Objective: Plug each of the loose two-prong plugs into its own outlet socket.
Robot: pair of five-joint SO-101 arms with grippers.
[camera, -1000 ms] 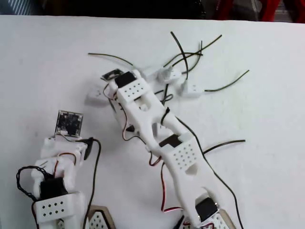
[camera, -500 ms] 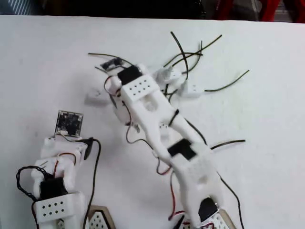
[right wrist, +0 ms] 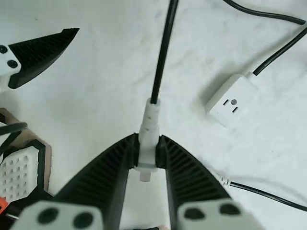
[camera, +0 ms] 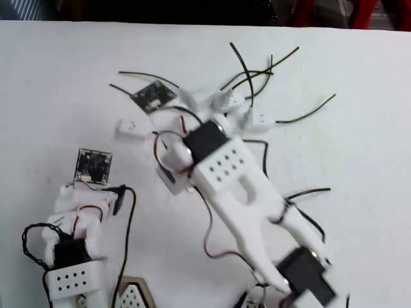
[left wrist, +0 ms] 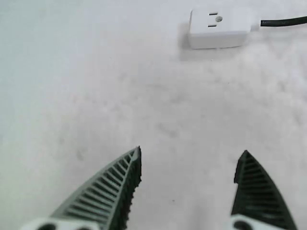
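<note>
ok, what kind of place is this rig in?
Likely a robotics lab bench: a plain white table, two small white arms with exposed wiring, and loose outlet sockets and a plug on short loose-ended cords, staged as test pieces.

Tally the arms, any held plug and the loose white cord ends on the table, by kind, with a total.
Arms: 2, the left arm and the right arm
Held plug: 1, in the right gripper
Loose white cord ends: at least 4
Total: at least 7
</note>
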